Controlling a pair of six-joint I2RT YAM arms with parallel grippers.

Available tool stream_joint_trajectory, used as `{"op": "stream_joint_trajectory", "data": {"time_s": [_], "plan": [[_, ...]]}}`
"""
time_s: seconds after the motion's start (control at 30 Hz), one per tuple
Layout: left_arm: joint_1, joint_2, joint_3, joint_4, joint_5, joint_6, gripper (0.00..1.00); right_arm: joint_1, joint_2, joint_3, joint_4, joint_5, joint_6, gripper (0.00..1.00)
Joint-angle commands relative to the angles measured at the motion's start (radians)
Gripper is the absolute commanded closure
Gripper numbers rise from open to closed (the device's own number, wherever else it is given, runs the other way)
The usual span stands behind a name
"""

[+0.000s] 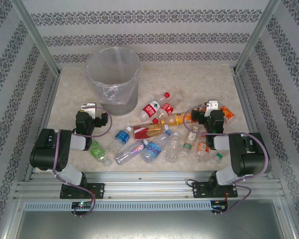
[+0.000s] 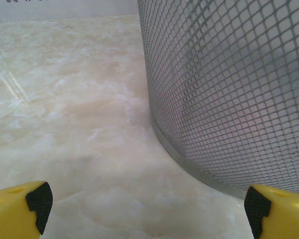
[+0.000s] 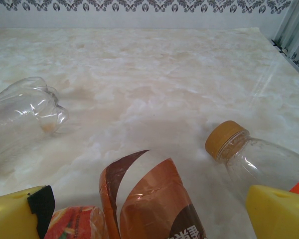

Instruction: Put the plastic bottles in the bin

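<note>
Cream marbled table [image 1: 199, 82], walled in patterned paper, carries the bin [image 1: 114, 102] upright at far left of centre, with the plastic bottles [image 1: 154, 130] lying on their sides in a loose spread to its near right, between the two arms. Left jaws stand wide open and empty just left of the bin's foot, its mesh wall close ahead on their right. Right jaws gape wide at the spread's right end, gripping nothing: a brown-labelled bottle [image 3: 149, 199] lies between them, its length seeming to run near to far, and a yellow-capped bottle [image 3: 249, 154] just inside the right fingertip [image 3: 279, 214] points its cap far-left
</note>
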Motion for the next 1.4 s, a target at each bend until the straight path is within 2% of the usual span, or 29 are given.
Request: {"op": "stream_joint_trajectory", "data": {"time_s": [0.0, 0.27, 0.37, 0.53, 0.63, 0.8, 0.87, 0.97, 1.13, 1.23, 1.37], "plan": [[0.015, -0.011, 0.012, -0.007, -0.012, -0.011, 0.0, -0.009, -0.005, 0.02, 0.003, -0.019, 0.003, 0.02], [0.014, -0.014, -0.024, 0.062, -0.007, -0.007, 0.0, -0.009, -0.015, 0.012, 0.014, -0.018, 0.006, 0.02], [0.015, -0.043, -0.066, 0.121, -0.007, -0.01, 0.0, -0.009, -0.051, 0.024, -0.041, -0.008, 0.01, 0.02], [0.014, -0.117, -0.08, 0.082, -0.038, -0.018, 0.0, -0.009, -0.14, 0.032, -0.128, 0.002, 0.012, 0.02], [0.011, -0.181, -0.078, 0.022, -0.051, -0.018, 0.0, -0.008, -0.209, 0.061, -0.257, 0.009, 0.026, 0.02], [-0.011, -0.366, -0.019, -0.222, -0.094, -0.046, 0.0, -0.001, -0.285, 0.167, -0.531, 0.036, 0.112, 0.02], [-0.03, -0.432, 0.002, -0.299, -0.1, -0.068, 0.0, 0.006, -0.311, 0.187, -0.591, 0.025, 0.136, 0.02], [-0.091, -0.532, 0.046, -0.435, -0.127, -0.104, 0.0, 0.015, -0.365, 0.201, -0.665, 0.041, 0.198, 0.02], [-0.255, -0.65, 0.134, -0.665, -0.201, -0.131, 0.0, 0.022, -0.429, 0.277, -0.91, 0.112, 0.32, 0.02], [-0.354, -0.677, 0.199, -0.779, -0.204, -0.159, 0.0, 0.019, -0.458, 0.294, -0.996, 0.128, 0.358, 0.02], [-0.472, -0.66, 0.314, -0.918, -0.157, -0.205, 0.0, 0.014, -0.503, 0.307, -1.075, 0.087, 0.385, 0.02]]}}
